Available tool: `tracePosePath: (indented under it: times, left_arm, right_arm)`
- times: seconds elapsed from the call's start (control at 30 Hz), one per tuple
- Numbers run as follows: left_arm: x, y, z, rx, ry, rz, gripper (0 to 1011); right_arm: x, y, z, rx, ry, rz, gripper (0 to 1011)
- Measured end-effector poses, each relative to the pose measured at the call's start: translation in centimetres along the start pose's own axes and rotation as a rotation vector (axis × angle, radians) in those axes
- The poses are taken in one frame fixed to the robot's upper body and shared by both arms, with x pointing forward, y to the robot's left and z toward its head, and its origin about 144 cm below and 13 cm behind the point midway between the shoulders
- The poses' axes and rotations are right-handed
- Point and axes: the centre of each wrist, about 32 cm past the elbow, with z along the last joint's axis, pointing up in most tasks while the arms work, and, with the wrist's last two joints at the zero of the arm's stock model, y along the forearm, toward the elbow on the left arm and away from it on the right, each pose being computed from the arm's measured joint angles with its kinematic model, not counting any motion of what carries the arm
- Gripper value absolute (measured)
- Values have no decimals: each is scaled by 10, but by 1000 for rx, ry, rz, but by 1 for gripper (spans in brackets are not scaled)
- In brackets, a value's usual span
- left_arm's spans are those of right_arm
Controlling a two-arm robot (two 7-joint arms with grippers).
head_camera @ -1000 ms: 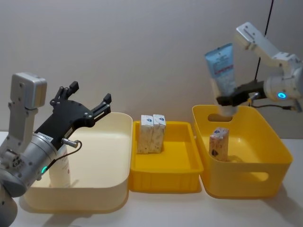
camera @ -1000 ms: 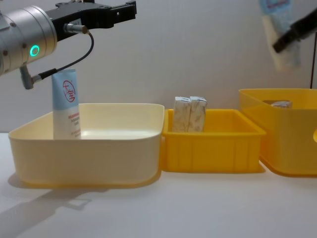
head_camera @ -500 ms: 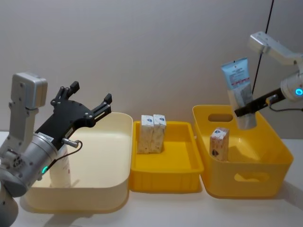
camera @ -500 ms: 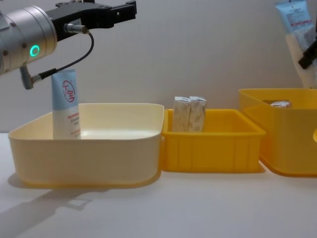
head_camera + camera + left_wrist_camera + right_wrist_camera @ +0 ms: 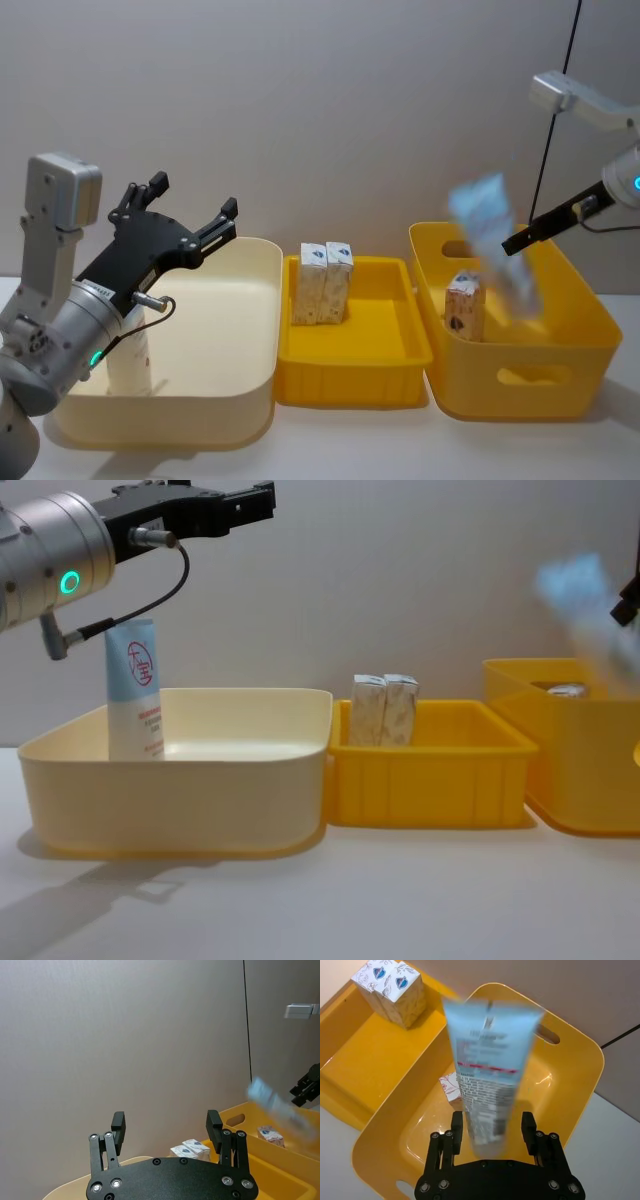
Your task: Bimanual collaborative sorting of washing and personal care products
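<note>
A light-blue tube (image 5: 495,245), blurred and tilted, is in the air over the right yellow bin (image 5: 520,385). In the right wrist view this tube (image 5: 487,1065) hangs loose between the spread fingers of my right gripper (image 5: 492,1130), which is open. One patterned pack (image 5: 464,307) stands in that bin. Two patterned packs (image 5: 323,283) stand side by side in the middle yellow tray (image 5: 350,385). Another light-blue tube with a red logo (image 5: 133,690) stands upright in the cream bin (image 5: 180,780). My left gripper (image 5: 192,196) is held open above the cream bin, holding nothing.
The three containers sit side by side on a white table (image 5: 320,900), with the cream bin at the left and the deep yellow bin at the right. A plain wall stands close behind them. A black cable (image 5: 555,110) hangs beside the right arm.
My right gripper carried the tube rightward over the right bin, then opened. The tube has tipped over and dropped lower. The left arm has not moved.
</note>
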Motion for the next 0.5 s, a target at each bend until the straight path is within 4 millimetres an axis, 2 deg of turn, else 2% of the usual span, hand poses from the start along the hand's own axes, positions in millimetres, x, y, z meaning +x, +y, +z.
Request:
tracePosePath:
  times: [0.3, 0.4, 0.5]
  left_arm:
    - [0, 0, 0, 0, 0, 0, 1003]
    - [0, 0, 0, 0, 0, 0, 1003]
    - [0, 0, 0, 0, 0, 0, 1003]
  right_arm:
    - [4, -3, 2, -21, 13, 11, 960]
    - [4, -4, 2, -26, 14, 13, 1001]
    - [5, -5, 2, -29, 17, 15, 1001]
